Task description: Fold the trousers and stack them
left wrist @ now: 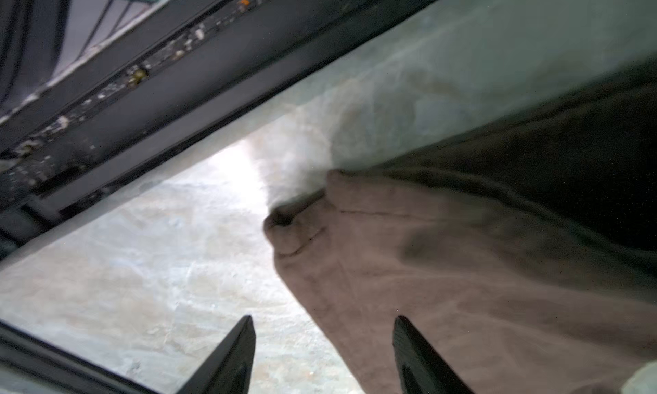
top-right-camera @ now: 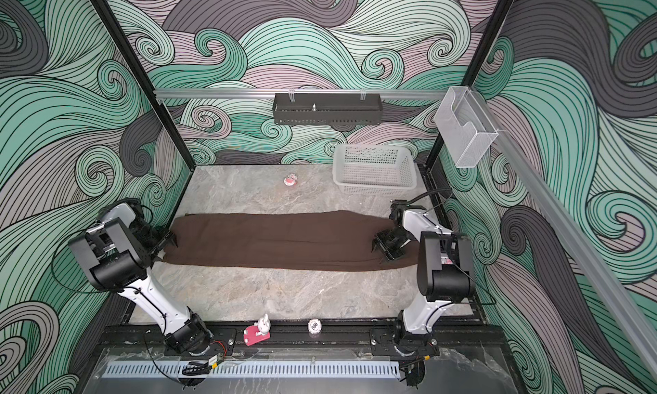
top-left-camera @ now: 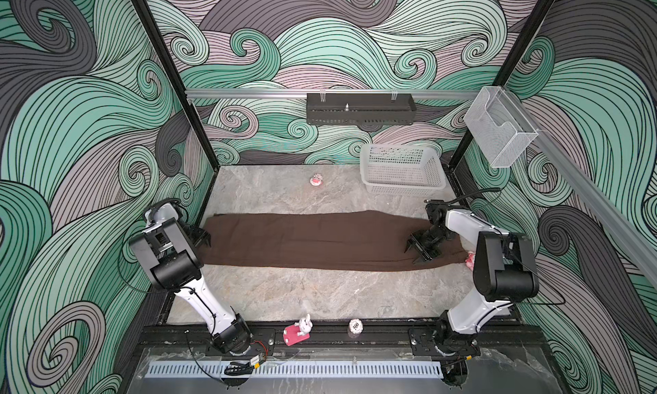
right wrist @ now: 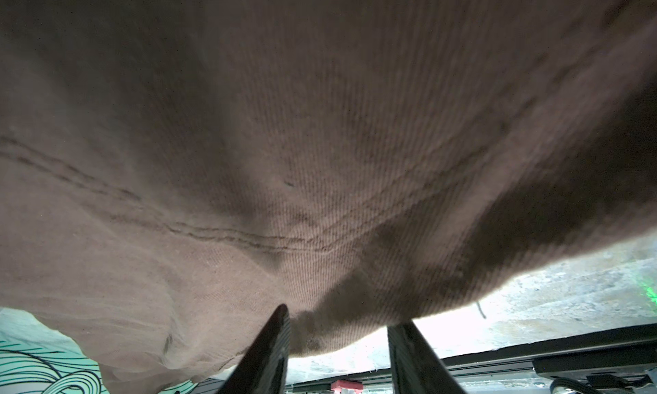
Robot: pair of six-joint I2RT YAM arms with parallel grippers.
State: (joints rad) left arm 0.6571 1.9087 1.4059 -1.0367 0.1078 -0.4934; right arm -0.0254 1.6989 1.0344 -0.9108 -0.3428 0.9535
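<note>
In both top views the trousers (top-left-camera: 313, 239) lie flat as one long brown band across the middle of the table (top-left-camera: 320, 296). My left gripper (top-left-camera: 202, 237) sits at their left end and my right gripper (top-left-camera: 417, 250) over the right end.

In the left wrist view the left gripper (left wrist: 324, 319) has its fingers apart, straddling the cloth's edge and clamping nothing.

In the right wrist view the right gripper (right wrist: 343, 317) gapes at a hem, unclamped.

I judge the cloth soft, light and limp, so I'd pinch all layers at the end corners.

Round token (top-left-camera: 355, 326) (top-right-camera: 313, 326) on front rail (top-left-camera: 384, 335), seen in both top views, marked "500"
</note>
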